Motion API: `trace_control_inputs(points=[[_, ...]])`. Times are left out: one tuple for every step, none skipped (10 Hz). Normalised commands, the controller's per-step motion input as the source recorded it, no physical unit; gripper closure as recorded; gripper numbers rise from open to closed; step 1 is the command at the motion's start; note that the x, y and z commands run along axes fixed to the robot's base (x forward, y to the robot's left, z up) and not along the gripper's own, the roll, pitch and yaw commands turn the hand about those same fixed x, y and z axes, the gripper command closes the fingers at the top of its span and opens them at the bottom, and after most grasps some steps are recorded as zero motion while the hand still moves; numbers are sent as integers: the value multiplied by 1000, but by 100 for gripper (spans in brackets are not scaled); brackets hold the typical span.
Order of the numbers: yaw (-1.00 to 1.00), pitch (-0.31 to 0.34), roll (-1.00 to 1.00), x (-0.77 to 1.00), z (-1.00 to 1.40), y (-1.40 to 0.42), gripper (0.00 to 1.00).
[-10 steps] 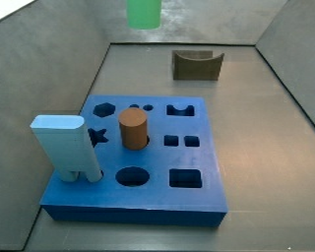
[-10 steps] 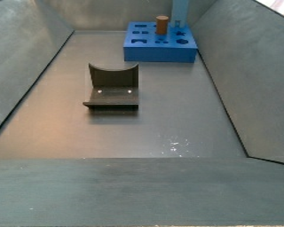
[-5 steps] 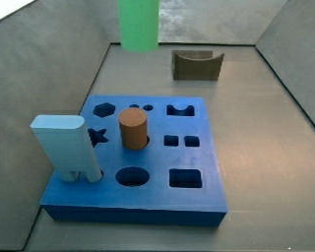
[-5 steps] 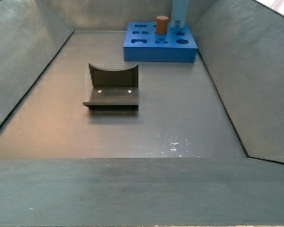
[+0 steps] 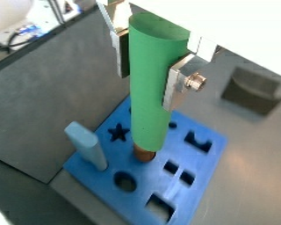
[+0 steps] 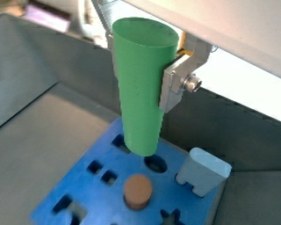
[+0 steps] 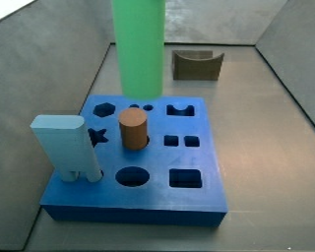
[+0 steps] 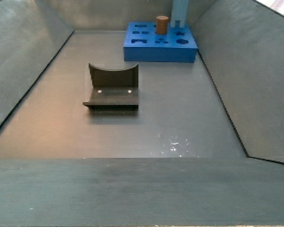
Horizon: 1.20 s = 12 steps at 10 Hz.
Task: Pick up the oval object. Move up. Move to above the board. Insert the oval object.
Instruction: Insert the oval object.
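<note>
My gripper (image 5: 149,63) is shut on the oval object (image 5: 149,97), a tall smooth green peg, gripping it near its top and holding it upright. Two silver fingers show against the peg (image 6: 140,88) in a wrist view. In a side view the peg (image 7: 139,44) hangs above the back part of the blue board (image 7: 157,162), its lower end clear of the top face; the gripper is out of frame there. The board also shows in both wrist views (image 5: 205,167) (image 6: 96,198) and far off in a side view (image 8: 145,53), where the peg is out of view.
A brown cylinder (image 7: 134,128) stands in a board hole. A light-blue block (image 7: 62,148) stands at the board's front left corner. A dark olive U-shaped block (image 7: 196,64) sits on the floor beyond the board, also seen in a side view (image 8: 111,86). Grey walls enclose the floor.
The green peg has come down into the side view: only its tip showed at the top edge a second ago, and now its lower end hangs just above the board.
</note>
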Motion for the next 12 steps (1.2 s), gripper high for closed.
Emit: trace_control_inputs(points=[[-280, 17, 61, 134, -497, -383, 100], [-114, 43, 61, 140, -557, -320, 100], [-43, 40, 47, 117, -577, -274, 100], [0, 67, 73, 0, -617, -217, 100], [149, 111, 117, -89, -669, -183, 100], [189, 77, 140, -217, -671, -149, 100], [134, 80, 79, -257, -689, -143, 100], [97, 77, 76, -226, -660, -183, 100], [40, 31, 56, -160, -589, -134, 100], [0, 0, 33, -60, -517, -131, 100], [0, 0, 16, 0, -420, -69, 100], [-3, 0, 36, 114, -320, 3, 100]])
